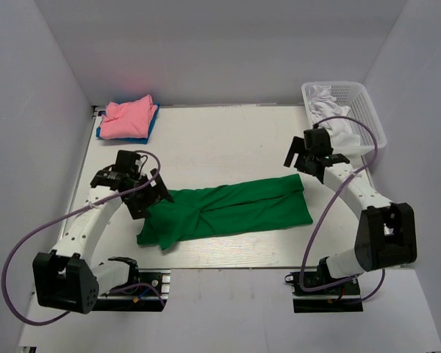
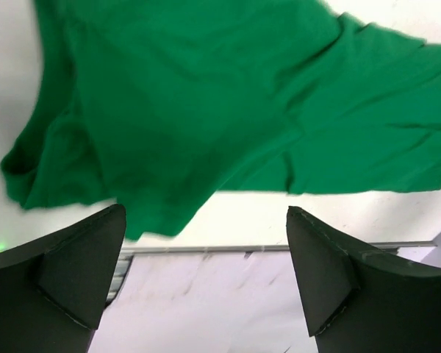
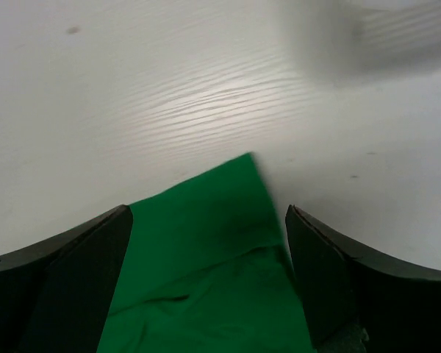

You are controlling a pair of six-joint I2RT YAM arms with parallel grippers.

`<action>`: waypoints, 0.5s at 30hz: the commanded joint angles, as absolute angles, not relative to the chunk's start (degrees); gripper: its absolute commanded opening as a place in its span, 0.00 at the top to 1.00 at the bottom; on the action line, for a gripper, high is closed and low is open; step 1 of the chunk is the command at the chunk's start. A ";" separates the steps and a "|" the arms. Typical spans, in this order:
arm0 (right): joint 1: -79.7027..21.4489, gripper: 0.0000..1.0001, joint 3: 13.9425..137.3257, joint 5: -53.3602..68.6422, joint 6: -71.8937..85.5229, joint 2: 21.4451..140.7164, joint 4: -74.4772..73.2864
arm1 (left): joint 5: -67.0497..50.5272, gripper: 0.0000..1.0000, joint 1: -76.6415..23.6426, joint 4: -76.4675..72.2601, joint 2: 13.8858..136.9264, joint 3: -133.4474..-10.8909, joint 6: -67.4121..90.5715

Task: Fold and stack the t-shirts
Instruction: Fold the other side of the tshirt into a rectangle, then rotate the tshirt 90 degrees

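- One white mesh basket (image 1: 369, 110) stands at the far right corner of the worktop (image 1: 228, 140). It holds crumpled white cloth (image 1: 325, 99) heaped up to about the rim.
- How many pieces make up that white heap cannot be told, and no sleeves or collars can be made out in it.
- At the far left corner a folded pink t-shirt (image 1: 127, 118) lies on top of a blue t-shirt (image 1: 101, 134). Only thin strips of blue show along the stack's near-left and right edges; the rest is covered.
- Across the middle of the worktop, nearer its front edge, the green t-shirt (image 1: 235, 209) lies flat in a long band from left to right, folded lengthwise and rumpled at its left end.
- The left gripper (image 2: 206, 213) hangs over that left end with its fingers spread wide and nothing between them. From above it hides the upper-left part of the cloth.
- The right gripper (image 3: 208, 209) is over the band's far right corner, fingers also spread wide and holding nothing. Its wrist view shows the green corner pointing up between the fingers, with bare worktop beyond.
- A purple cable (image 1: 345, 121) on the right arm loops across the near part of the basket and covers a little of it.
- In the right wrist view the far right of the worktop is a grey blur that cannot be made out.
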State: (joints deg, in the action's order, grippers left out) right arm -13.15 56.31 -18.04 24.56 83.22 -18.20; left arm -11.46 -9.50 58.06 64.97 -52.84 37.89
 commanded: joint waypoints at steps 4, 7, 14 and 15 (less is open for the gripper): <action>-15.64 0.10 55.11 10.59 23.99 82.17 -10.64 | -16.87 0.00 -9.58 43.34 71.80 -46.86 38.85; -16.43 0.10 53.62 13.27 24.69 84.81 -9.67 | -15.56 0.00 -10.11 38.95 76.01 -46.05 38.85; -16.87 0.10 51.51 12.84 24.70 89.91 -12.56 | -5.98 0.00 -10.11 37.18 94.69 -54.39 37.79; -16.87 0.10 50.89 12.14 23.39 89.83 -12.92 | -5.98 0.00 -10.11 36.31 97.27 -57.62 37.79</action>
